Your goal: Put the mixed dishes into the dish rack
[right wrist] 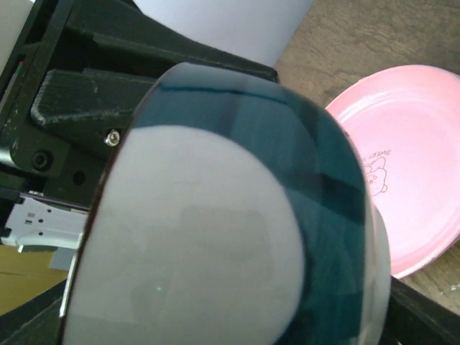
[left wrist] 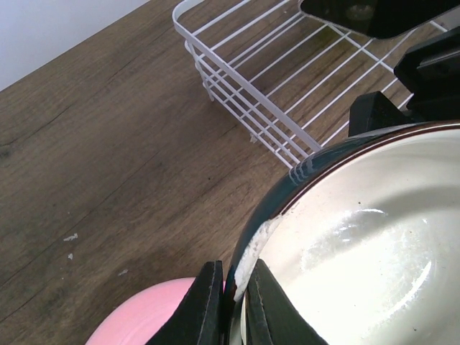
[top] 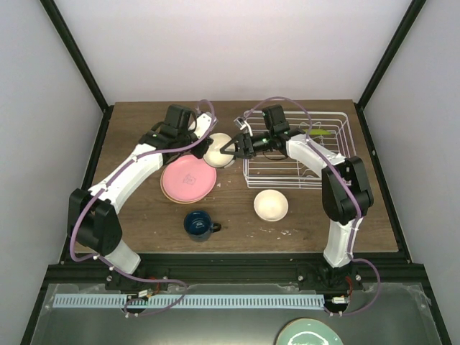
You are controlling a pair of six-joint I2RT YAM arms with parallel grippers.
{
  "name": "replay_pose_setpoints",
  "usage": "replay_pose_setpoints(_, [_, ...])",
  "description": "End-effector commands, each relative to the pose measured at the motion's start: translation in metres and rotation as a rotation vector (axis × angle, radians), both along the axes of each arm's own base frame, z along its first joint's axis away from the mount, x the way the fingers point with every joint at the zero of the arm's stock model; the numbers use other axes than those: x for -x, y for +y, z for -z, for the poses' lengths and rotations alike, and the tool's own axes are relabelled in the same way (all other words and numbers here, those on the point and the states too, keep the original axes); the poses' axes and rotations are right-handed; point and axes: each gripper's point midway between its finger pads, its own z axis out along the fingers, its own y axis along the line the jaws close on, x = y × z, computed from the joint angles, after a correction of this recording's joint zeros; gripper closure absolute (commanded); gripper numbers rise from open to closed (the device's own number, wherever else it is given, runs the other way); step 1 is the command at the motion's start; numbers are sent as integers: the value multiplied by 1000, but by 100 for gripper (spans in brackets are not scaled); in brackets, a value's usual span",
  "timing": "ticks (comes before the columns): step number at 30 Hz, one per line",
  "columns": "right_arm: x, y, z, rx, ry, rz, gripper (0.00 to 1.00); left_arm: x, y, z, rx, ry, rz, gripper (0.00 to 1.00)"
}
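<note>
The left gripper (left wrist: 233, 302) pinched a bowl (top: 218, 149) by its rim, above the table just left of the rack (top: 300, 152). The right gripper (top: 234, 147), spread open, faced the bowl.

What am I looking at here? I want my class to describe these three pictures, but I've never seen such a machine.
Two white robot arms are bolted to a wooden table. One picture looks down from above; the other two come from cameras on each wrist. On the table lie a pink plate, a cream bowl, a blue mug and a white wire dish rack. The left gripper pinches the rim of a second cream bowl; the right gripper, jaws spread, meets it.
</note>
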Motion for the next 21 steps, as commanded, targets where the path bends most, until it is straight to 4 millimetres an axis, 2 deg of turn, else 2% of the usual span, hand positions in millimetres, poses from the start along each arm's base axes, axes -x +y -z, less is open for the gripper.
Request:
replay_pose_setpoints(1, [0, 6, -19, -40, -43, -38, 20, -4, -8, -19, 62, -54, 18, 100])
replay_pose_setpoints(7, [2, 5, -21, -43, -53, -47, 29, -3, -8, -15, 56, -48, 19, 100])
replay_pose_setpoints(11, [2, 5, -24, -52, -63, -53, 39, -3, -9, -12, 60, -42, 22, 100])
replay_pose_setpoints(13, [2, 6, -26, -57, -69, -54, 47, -3, -10, -10, 65, -35, 26, 99])
replay_pose_setpoints(19, [-2, 7, -31, -61, -94, -50, 50, 0, -12, -2, 75, -15, 34, 71])
replay_pose_setpoints(21, [-4, 7, -32, -55, -105, -43, 55, 2, -12, 2, 72, -5, 36, 55])
